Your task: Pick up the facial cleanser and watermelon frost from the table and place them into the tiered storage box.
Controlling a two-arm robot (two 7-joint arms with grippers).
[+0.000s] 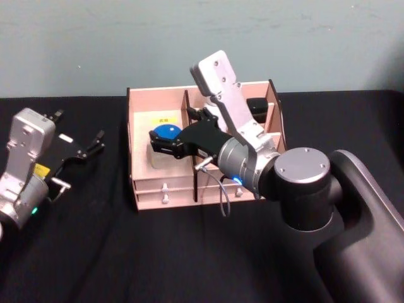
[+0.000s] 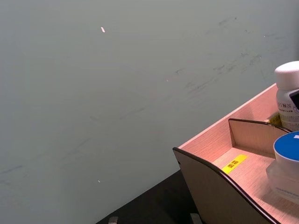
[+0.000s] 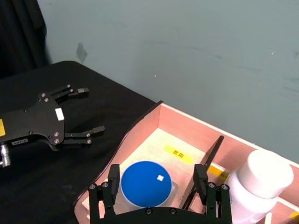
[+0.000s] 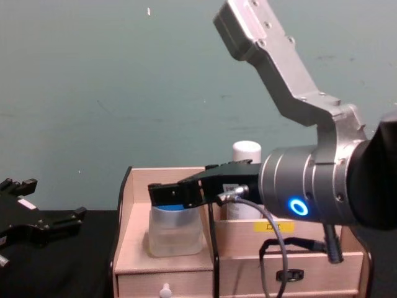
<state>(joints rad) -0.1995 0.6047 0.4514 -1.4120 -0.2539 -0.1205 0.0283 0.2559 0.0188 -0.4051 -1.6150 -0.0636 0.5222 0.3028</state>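
A: Where's my right hand (image 1: 153, 142)?
B: Fingers spread open around the blue-lidded jar (image 1: 165, 134) standing in the tiered storage box (image 1: 140, 120), left compartment, near its divider.
A: My left hand (image 1: 95, 141)?
B: Open over the tabletop (image 1: 95, 240), apart from the box's left wall.

- wall (image 1: 95, 44) behind everything is a flat pale teal-green, painted; no windows or fixtures on it
- up close it's pretty scuffed; dark smudgy streaks (image 2: 205, 81) and a couple of tiny white flecks (image 2: 103, 29) in the left wrist view
- there's also a small grey patch (image 3: 81, 51) on the paint in the right wrist view
- table (image 1: 82, 252) is covered in plain black cloth, running right up to the wall
- a black drape (image 3: 21, 35) hangs in the corner beside the wall; lighting is even and soft, no hard shadows
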